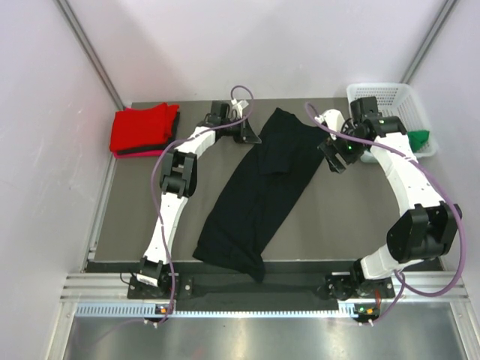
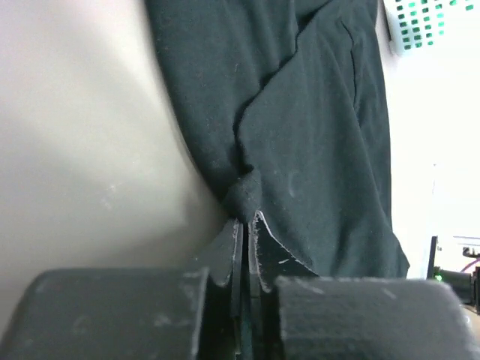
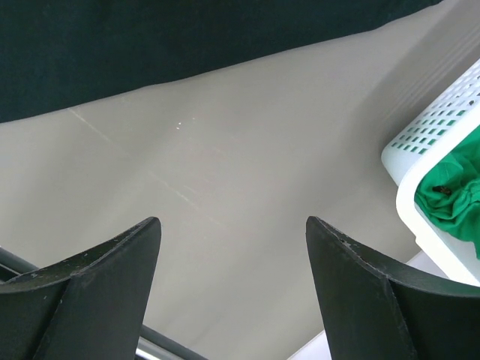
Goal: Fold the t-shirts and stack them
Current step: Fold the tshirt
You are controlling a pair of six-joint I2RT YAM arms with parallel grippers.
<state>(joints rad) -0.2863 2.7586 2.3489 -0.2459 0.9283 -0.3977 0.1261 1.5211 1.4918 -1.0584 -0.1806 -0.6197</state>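
The black t-shirt (image 1: 259,187) lies stretched out diagonally across the middle of the table. My left gripper (image 1: 250,136) is at its far left edge, shut on a pinch of the black cloth (image 2: 300,135), with the jaws closed together at the fold (image 2: 247,219). My right gripper (image 1: 335,160) is open and empty (image 3: 232,221) over bare table, just right of the shirt's far end (image 3: 150,45). A folded red t-shirt (image 1: 142,129) sits at the far left. A green t-shirt (image 1: 420,138) lies in the basket, and also shows in the right wrist view (image 3: 457,187). A pink shirt is in view at the bottom of the stack under the red one.
The white mesh basket (image 1: 390,94) stands at the far right corner, close to my right gripper; its rim shows in the right wrist view (image 3: 427,135). A dark layer shows under the red shirt. Grey walls enclose the table on the left, back and right.
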